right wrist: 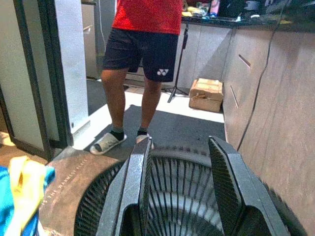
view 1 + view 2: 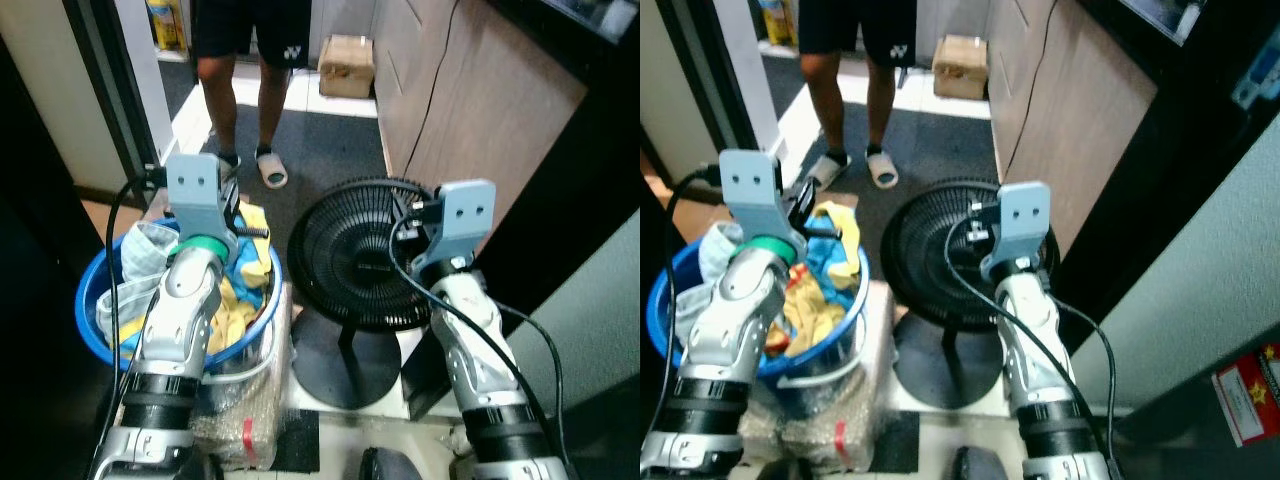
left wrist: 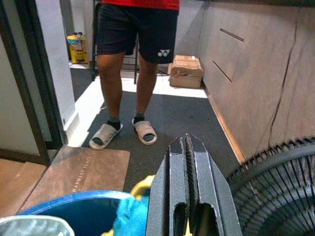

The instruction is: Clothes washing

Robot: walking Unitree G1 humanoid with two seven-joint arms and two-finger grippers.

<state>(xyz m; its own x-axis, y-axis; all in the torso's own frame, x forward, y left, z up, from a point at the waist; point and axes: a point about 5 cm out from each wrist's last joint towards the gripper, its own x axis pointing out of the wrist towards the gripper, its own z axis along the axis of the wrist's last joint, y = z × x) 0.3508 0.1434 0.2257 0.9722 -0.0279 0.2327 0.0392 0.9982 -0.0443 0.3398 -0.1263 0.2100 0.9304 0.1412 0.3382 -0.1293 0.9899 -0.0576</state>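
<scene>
Left gripper: ribbed black fingers pressed together above the round blue plastic basin of crumpled clothes. Right gripper: fingers wide apart over the black wire-grille fan.

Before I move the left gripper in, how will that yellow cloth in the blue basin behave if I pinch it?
The yellow cloth lies crumpled and draped, so it is probably floppy and light. It is tangled with other clothes in the blue basin, so a pull may drag neighbours along. The left gripper is shut above it and must open first.
</scene>
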